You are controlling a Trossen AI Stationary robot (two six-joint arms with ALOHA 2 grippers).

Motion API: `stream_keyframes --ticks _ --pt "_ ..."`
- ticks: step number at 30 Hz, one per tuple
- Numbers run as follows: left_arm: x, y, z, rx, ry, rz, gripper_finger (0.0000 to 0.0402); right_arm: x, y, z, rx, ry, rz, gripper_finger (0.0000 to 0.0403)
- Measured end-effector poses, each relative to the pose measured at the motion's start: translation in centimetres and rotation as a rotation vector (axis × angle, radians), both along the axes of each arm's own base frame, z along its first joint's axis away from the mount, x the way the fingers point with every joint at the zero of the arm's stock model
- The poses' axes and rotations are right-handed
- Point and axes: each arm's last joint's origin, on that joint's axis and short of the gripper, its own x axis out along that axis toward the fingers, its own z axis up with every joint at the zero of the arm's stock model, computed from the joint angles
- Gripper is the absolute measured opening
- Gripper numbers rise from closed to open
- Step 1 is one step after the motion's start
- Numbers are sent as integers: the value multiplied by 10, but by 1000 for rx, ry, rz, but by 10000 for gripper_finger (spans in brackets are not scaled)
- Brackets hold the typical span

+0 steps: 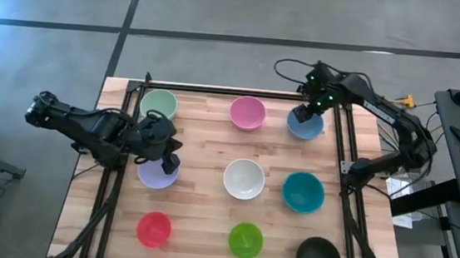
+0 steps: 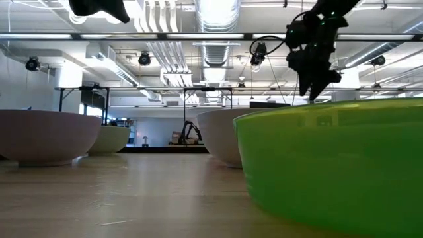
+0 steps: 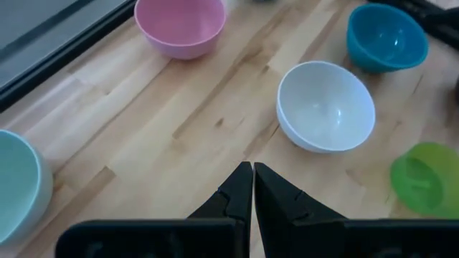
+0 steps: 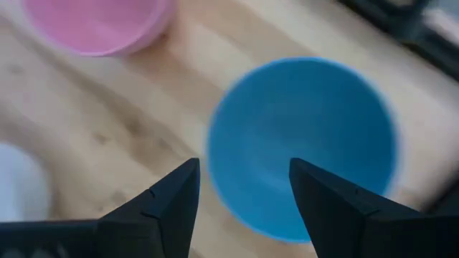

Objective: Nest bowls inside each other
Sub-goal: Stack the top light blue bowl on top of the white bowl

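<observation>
Bright green bowl (image 2: 337, 165) — unlabelled (plain plastic)

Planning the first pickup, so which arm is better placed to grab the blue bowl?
The right. The right gripper hangs open directly above the blue bowl at the table's far right. The left gripper is shut, over the lavender bowl on the left side.

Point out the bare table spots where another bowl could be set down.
Bare wood lies between the pink bowl and white bowl, and between the red bowl and bright green bowl. It is crowded around the lavender bowl under the left end effector, and the blue bowl under the right end effector.
</observation>
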Motion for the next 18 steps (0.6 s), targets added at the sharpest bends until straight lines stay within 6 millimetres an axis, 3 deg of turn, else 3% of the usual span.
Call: stream_keyframes --ticks 5,18 --pt "1 -1 -1 -13 12 -13 0 17 -1 -12 60 10 49 210" --pt "1 0 -8 -15 36 -16 0 50 4 -64 124 178 118 210"
